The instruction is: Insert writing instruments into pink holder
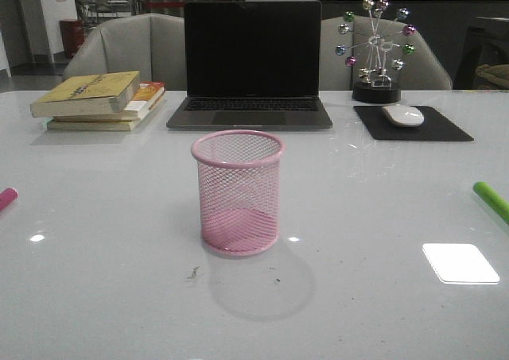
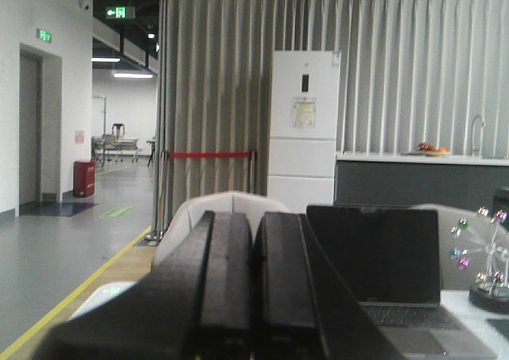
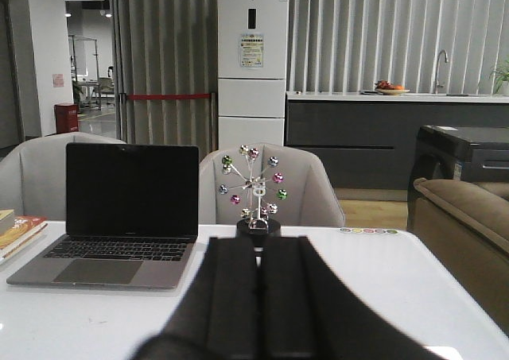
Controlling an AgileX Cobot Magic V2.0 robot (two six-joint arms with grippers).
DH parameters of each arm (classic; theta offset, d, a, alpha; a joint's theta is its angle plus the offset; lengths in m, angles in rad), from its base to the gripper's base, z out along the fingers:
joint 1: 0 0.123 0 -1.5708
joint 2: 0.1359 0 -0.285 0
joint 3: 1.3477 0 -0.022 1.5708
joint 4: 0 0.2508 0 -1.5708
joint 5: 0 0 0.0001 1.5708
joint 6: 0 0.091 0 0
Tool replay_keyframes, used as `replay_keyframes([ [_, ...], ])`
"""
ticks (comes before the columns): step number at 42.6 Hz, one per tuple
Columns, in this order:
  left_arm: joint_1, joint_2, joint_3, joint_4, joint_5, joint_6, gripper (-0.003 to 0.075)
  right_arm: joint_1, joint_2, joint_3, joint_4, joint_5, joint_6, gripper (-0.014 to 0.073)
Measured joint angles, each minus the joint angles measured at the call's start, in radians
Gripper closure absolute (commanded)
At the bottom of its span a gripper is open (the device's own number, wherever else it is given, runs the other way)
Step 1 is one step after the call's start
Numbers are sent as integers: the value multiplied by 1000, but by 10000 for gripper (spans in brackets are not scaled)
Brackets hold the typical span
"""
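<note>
The pink holder (image 1: 238, 193), a wire-mesh cup, stands upright and empty at the middle of the white table in the front view. A magenta-pink marker (image 1: 6, 198) pokes in at the left edge of that view and a lime green marker (image 1: 491, 200) lies at the right edge. Neither gripper shows in the front view. In the left wrist view my left gripper (image 2: 253, 225) is shut with nothing between its black fingers, held level above the table. My right gripper (image 3: 261, 245) is likewise shut and empty in the right wrist view.
At the back of the table stand an open laptop (image 1: 251, 66), a stack of books (image 1: 99, 100) to its left, and a ball-sculpture ornament (image 1: 376, 50) with a white mouse (image 1: 403, 115) on a black pad (image 1: 413, 125) to its right. Chairs stand behind the table.
</note>
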Motion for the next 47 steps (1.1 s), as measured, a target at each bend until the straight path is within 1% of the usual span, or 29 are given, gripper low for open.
replay_keyframes([
  [4,0,66,-126,-2,88,0,627,0,75,-107,0,74,0,537],
  [8,0,149,-235,-11,213,0,627,0,154,-200,-2,143,0,537],
  [14,0,271,-330,-42,368,0,627,0,265,-285,-2,239,0,537],
  [25,0,456,-332,-47,537,0,627,0,444,-300,-2,443,0,537],
  [32,0,553,-330,-47,571,0,627,0,552,-300,-4,516,0,537],
  [34,0,580,-330,-47,578,0,615,0,584,-300,-4,528,0,533],
  [36,0,607,-330,-47,582,0,584,0,615,-300,-4,536,0,509],
  [38,0,628,-330,-42,585,0,516,0,641,-300,-4,543,0,455],
  [39,0,641,-330,-39,587,0,476,0,657,-300,-4,546,0,403],
  [41,0,659,-330,-33,588,2,365,0,681,-300,-4,550,0,309],
  [42,0,669,-330,-28,588,4,316,0,696,-300,-4,550,0,243],
  [43,0,678,-330,-28,589,10,258,0,710,-300,-4,552,0,197],
  [45,0,689,-330,-26,593,19,185,0,730,-300,-4,552,0,98],
  [47,0,697,-330,-26,595,23,158,0,752,-300,-4,552,0,60],
])
